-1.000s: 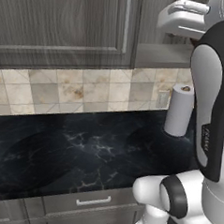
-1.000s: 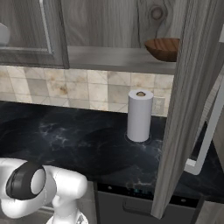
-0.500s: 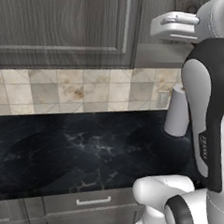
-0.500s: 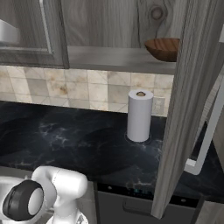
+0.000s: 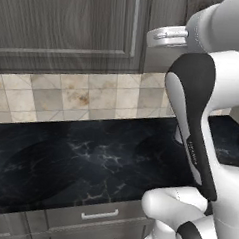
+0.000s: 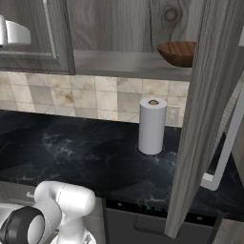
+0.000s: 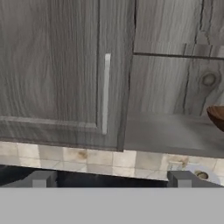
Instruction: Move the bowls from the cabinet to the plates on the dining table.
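The cabinet (image 6: 119, 24) has its right door (image 6: 205, 119) swung open over a grey shelf (image 6: 128, 64). One dark brown wooden bowl (image 6: 178, 52) sits on that shelf's right part; in the hand view the bowl (image 7: 217, 116) shows at the right edge. My gripper (image 7: 111, 180) is open and holds nothing. It faces the closed left door (image 7: 52, 70) with its pale bar handle (image 7: 106, 94), left of the bowl and well apart from it. The white hand (image 5: 169, 37) hangs high in front of the cabinet. The plates and the dining table are out of view.
A white paper towel roll (image 6: 152, 126) stands upright on the black veined counter (image 6: 71, 147) below the shelf. Beige tiles (image 5: 83, 96) back the counter. Low grey drawers (image 5: 98, 215) run along its front. The open door juts out toward me on the right.
The arm has swung so the hand sits further left and slightly lower in front of the cabinet. The jaws stay open; the bowl has not moved.
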Available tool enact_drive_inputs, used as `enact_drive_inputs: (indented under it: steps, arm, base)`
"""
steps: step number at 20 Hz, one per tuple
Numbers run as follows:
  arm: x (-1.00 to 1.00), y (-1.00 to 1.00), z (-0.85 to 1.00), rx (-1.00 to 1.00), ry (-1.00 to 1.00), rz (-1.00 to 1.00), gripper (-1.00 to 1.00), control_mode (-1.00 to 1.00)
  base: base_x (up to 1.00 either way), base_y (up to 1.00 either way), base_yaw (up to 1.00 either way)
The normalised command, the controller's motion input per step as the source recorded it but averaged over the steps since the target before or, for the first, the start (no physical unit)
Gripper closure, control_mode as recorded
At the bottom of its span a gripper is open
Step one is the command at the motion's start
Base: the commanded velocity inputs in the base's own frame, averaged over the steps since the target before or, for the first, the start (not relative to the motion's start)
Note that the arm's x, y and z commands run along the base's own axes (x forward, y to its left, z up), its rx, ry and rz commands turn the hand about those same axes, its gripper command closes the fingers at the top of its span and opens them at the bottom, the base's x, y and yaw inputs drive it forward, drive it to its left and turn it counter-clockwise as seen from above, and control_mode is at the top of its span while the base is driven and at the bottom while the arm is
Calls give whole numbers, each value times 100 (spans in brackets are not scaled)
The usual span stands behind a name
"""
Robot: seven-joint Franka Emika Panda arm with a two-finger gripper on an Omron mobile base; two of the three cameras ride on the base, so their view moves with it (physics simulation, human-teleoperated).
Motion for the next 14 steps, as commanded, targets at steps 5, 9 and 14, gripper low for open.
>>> enact_drive_inputs:
  steps: [5,9,14]
  arm:
    - [45,10,0,0,0,-3,-100,-100]
    - [39,8,0,3,0,-1,-100,-100]
    - [44,8,0,2,0,0,-100,-100]
  base:
    - [0,0,0]
    - [0,0,0]
    - [0,0,0]
